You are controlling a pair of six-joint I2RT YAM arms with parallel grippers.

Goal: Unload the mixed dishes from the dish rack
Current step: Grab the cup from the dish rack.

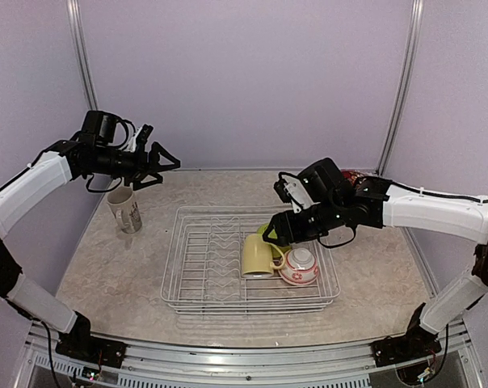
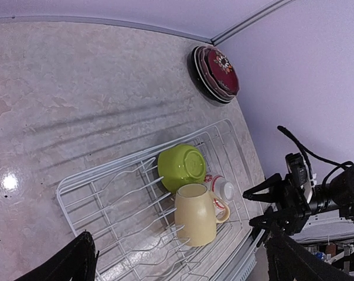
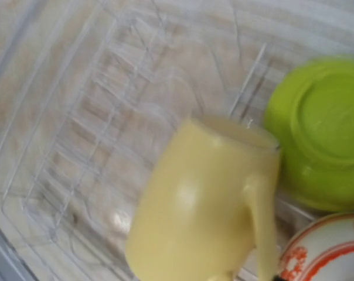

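The white wire dish rack (image 1: 173,271) sits mid-table. Along its right side lie a pale yellow mug (image 1: 256,257) on its side, a lime-green bowl (image 2: 181,167) upside down and a small white-and-red bowl (image 1: 300,266). My right gripper (image 1: 277,231) hovers just above the green bowl and the yellow mug (image 3: 206,205), its fingers apart and empty; they are out of frame in its own blurred wrist view. My left gripper (image 1: 151,162) is open, high above the tall cream printed mug (image 1: 124,208) standing left of the rack. Stacked plates (image 2: 217,73) rest at the back right.
The rack's upright tines (image 2: 147,205) stand bare in its middle. The plates (image 1: 353,175) are mostly hidden behind the right arm in the top view. Purple walls enclose the table at the back and both sides.
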